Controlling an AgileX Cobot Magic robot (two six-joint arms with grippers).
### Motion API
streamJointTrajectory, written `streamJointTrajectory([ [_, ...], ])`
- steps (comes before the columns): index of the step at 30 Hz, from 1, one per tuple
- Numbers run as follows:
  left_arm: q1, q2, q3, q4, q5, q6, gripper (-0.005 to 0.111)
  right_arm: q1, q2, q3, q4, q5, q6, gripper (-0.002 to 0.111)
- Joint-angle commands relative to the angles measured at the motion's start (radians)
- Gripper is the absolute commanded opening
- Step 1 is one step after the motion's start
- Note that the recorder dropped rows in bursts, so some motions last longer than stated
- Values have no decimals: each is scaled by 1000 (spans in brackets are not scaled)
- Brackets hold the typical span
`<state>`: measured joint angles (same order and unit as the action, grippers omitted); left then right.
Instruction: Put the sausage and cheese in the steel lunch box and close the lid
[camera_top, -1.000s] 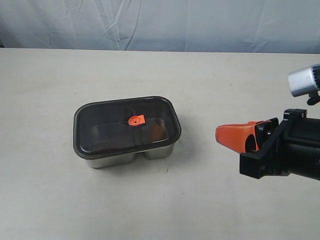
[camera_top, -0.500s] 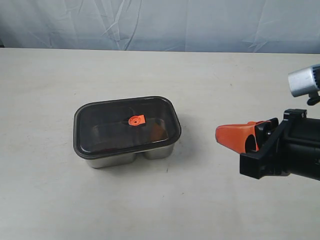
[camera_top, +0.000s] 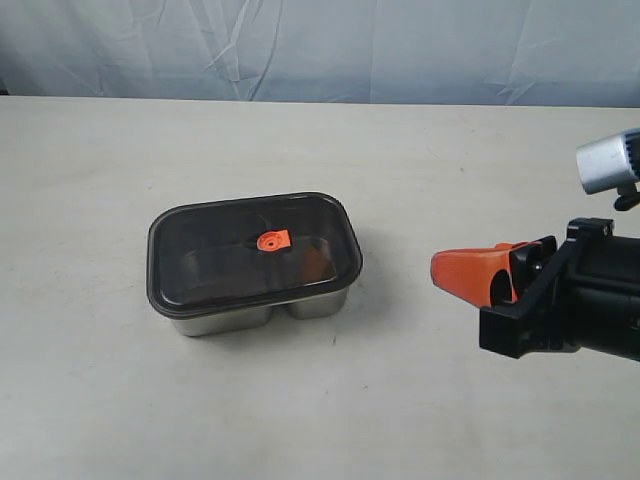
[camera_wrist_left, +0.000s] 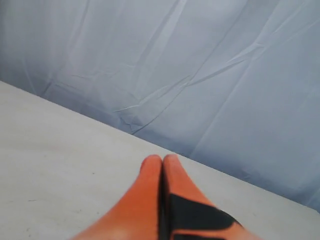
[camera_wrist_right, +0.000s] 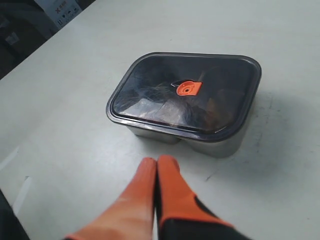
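Both grippers are fully closed, pads pressed together, nothing held. Right gripper (camera_top: 438, 270) hovers over the table (camera_top: 100, 400); the steel lunch box (camera_top: 232, 318) sits straight ahead of its fingertips (camera_wrist_right: 150, 167), apart from them. Lid (camera_top: 215, 250) is seated flat on the box, orange valve tab (camera_top: 271, 240) at centre. Orange patch under the tinted lid is probably the cheese (camera_top: 316, 264); sausage can't be made out. Left gripper (camera_wrist_left: 162, 161) points across the table toward the blue backdrop (camera_wrist_left: 225, 75) beyond its tips.

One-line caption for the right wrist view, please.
Shut right gripper, apart from the steel lunch box, points at it; the dark lid sits on, orange valve tab at centre.
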<state>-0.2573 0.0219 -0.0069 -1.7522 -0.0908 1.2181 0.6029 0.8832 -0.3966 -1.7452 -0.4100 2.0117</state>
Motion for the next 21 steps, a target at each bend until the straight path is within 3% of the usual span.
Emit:
streamJointTrajectory([
  [1,5,-22,7,8,63,16,0,-2,-6,2,1,7,-3,-1],
  [4,5,-22,7,34,122,16,0,-2,-6,2,1,7,-3,-1],
  [6,5,-22,7,311,156,8,0,-2,-6,2,1,7,-3,-1],
  [10,5,-22,7,926,399,-371,0,-2,-6,2,1,7,-3,-1],
  [12,5,-22,7,1156,429,-555,0,-2,-6,2,1,7,-3,-1],
  [18,5,-22,7,1725,352,-1267,0,-2,-112,32,1,15,-3,-1],
  [19,5,-22,7,1822,359,-1338,0,-2,-172,47,1,14,-3,-1],
  [21,6,-22,7,1869,381,-1384,0,-7,-273,79,1,12,4,-1],
])
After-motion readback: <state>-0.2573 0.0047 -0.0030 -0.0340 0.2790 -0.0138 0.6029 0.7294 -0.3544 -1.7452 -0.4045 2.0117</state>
